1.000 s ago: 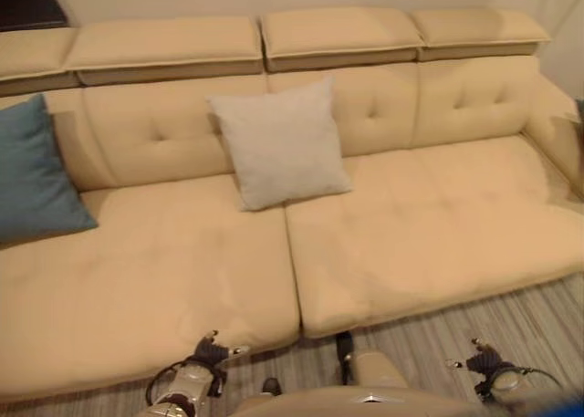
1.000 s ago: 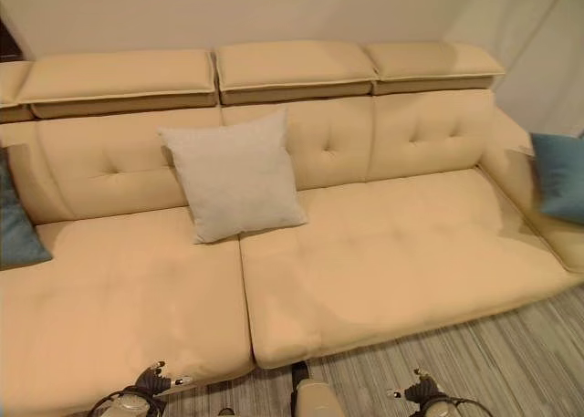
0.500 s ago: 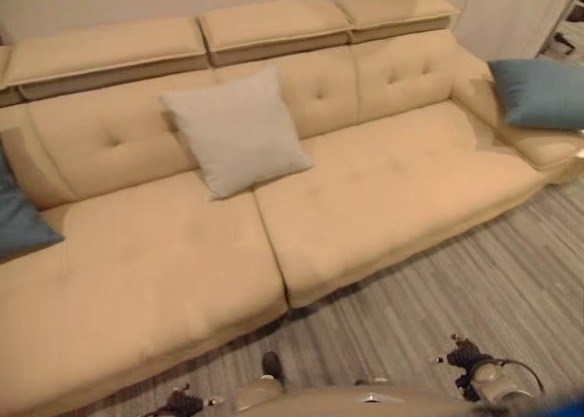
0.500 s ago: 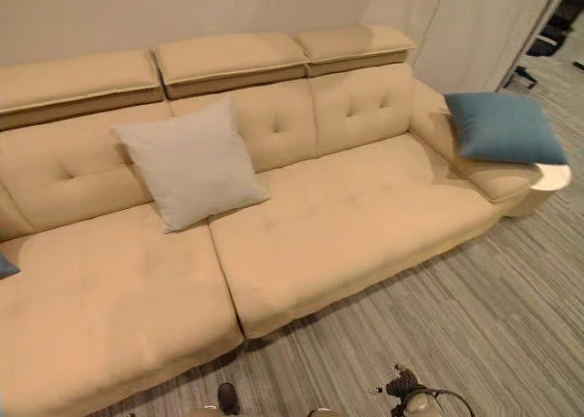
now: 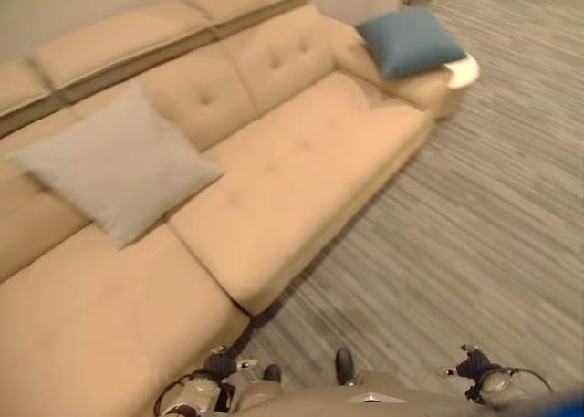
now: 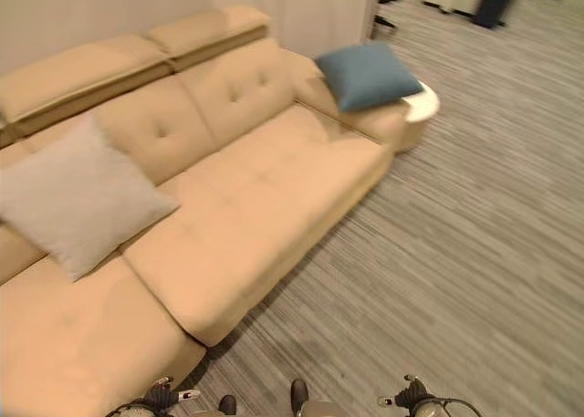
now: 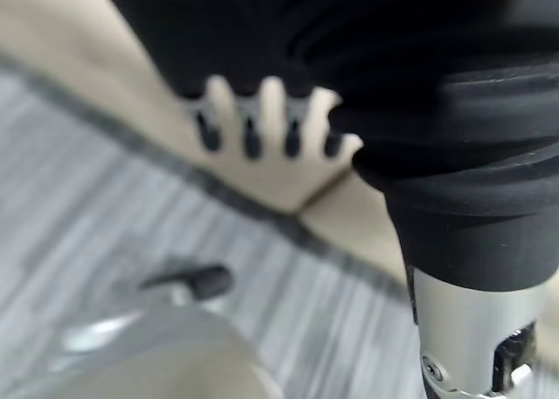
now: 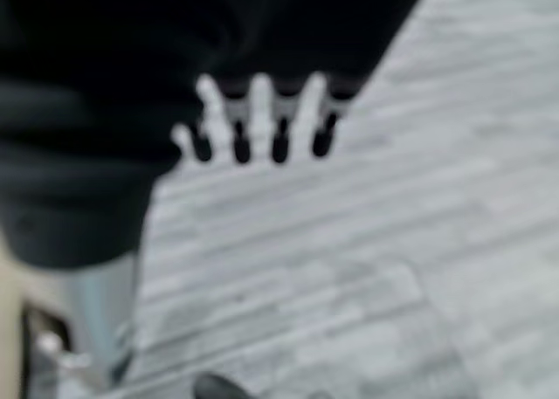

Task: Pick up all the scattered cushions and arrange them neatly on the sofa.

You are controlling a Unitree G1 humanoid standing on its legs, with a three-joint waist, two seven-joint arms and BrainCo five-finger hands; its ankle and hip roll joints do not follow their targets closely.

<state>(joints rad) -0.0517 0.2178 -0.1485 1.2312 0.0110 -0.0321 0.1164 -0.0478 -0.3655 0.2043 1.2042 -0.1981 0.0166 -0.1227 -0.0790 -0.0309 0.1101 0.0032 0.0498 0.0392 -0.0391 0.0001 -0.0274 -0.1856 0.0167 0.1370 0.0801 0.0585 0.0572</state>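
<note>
A pale grey cushion leans upright against the backrest of the long beige sofa, toward its left part. A blue cushion lies tilted on the sofa's far right armrest. My left hand hangs low by the sofa's front edge, and in the left wrist view its fingers are relaxed and hold nothing. My right hand hangs over the floor at the lower right; its fingers are also loose and empty. Both hands are far from either cushion.
A small white round side table stands against the sofa's right end, partly under the blue cushion. Grey striped flooring spreads wide to the right of the sofa. A wall runs behind the backrest.
The camera has swung to the right, so the sofa now runs diagonally and the blue cushion at its left end has left the picture. Both hands stay low and empty.
</note>
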